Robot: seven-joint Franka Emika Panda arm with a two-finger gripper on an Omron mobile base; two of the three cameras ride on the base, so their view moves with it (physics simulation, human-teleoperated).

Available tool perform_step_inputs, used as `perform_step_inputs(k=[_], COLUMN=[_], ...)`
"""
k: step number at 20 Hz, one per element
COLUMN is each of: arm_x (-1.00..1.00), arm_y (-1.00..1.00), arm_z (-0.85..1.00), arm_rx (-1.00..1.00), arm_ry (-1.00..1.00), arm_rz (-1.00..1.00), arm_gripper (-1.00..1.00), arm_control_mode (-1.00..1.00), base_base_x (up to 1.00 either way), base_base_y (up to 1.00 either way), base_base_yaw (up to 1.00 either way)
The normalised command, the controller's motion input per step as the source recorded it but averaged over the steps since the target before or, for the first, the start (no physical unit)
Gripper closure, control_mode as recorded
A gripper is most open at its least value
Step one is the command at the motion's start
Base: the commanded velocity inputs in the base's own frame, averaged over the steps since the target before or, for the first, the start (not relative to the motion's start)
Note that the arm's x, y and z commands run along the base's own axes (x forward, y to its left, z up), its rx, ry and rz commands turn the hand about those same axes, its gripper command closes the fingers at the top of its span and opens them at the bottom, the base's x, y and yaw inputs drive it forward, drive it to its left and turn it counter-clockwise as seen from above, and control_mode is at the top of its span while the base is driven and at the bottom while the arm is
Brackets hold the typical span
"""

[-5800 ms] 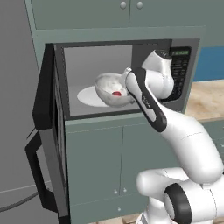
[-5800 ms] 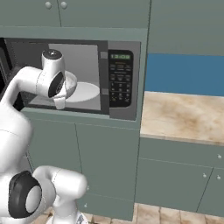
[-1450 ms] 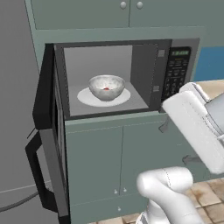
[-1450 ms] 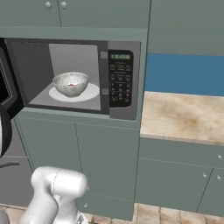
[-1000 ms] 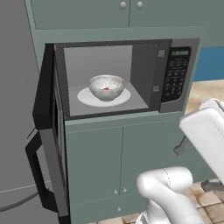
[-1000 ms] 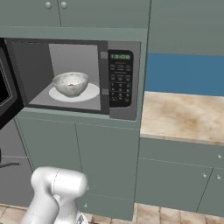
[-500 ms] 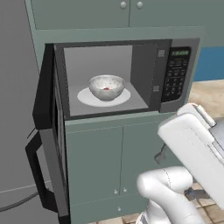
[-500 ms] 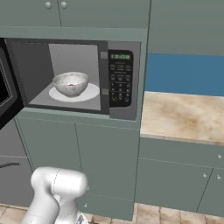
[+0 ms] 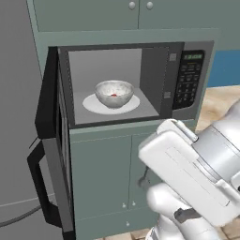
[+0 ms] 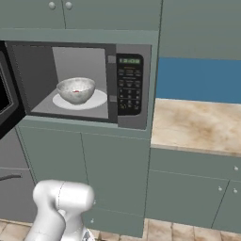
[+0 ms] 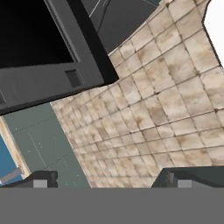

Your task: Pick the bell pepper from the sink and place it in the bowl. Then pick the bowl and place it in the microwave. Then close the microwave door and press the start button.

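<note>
With the bowl [image 9: 114,93] and bell pepper [image 9: 114,95] centred on the microwave [image 9: 140,84] plate, your empty gripper [image 11: 109,177], fingers spread wide, should swing behind the open microwave door [image 9: 52,140] and push its outer edge.

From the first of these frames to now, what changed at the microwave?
The arm has pulled out of the microwave and dropped low, leaving the bowl on the white plate; the gripper now looks at the floor, jaws apart. Unchanged: microwave door wide open, bell pepper in the bowl.
</note>
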Motion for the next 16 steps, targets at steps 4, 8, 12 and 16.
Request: perform_step_inputs(k=[4,8,12,16], arm_x=[-0.03,-0.21,-0.05,0.11], arm_y=[0.76,0.44,0.51,0.61], arm_z=[0.00,0.00,-0.01,-0.04], arm_rx=[-0.04,-0.03,-0.09,-0.13], arm_ry=[-0.04,-0.07,-0.08,-0.03], arm_rz=[0.10,0.00,-0.02,-0.13], arm_gripper=[-1.00,-1.00,-1.00,-1.00], arm_control_mode=[-1.00,-1.00,-1.00,-1.00], base_base_x=[0.00,0.00,0.00,0.00], base_base_y=[0.00,0.00,0.00,0.00], base_base_yaw=[0.00,0.00,0.00,0.00])
